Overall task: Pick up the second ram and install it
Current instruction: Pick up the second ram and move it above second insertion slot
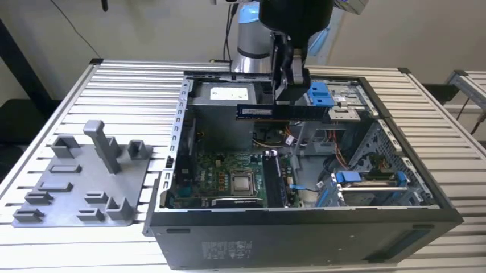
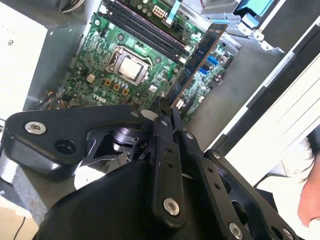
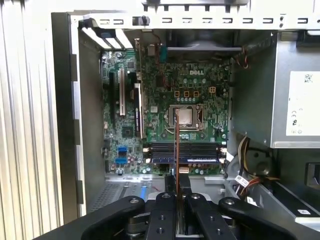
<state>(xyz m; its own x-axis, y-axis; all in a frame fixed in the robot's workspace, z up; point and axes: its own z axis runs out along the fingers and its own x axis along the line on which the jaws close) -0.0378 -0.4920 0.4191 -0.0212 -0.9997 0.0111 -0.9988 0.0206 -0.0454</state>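
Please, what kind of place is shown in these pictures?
Probably a robotics lab bench for computer assembly: an open computer case sits on a slatted aluminium table, beside a grey fixture plate, and the gripper holds the second ram above it.

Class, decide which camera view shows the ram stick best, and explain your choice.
The exterior view: the ram shows its whole long side, held by the gripper above the case. The second wrist view shows it foreshortened; the first wrist view, edge-on as a thin line.
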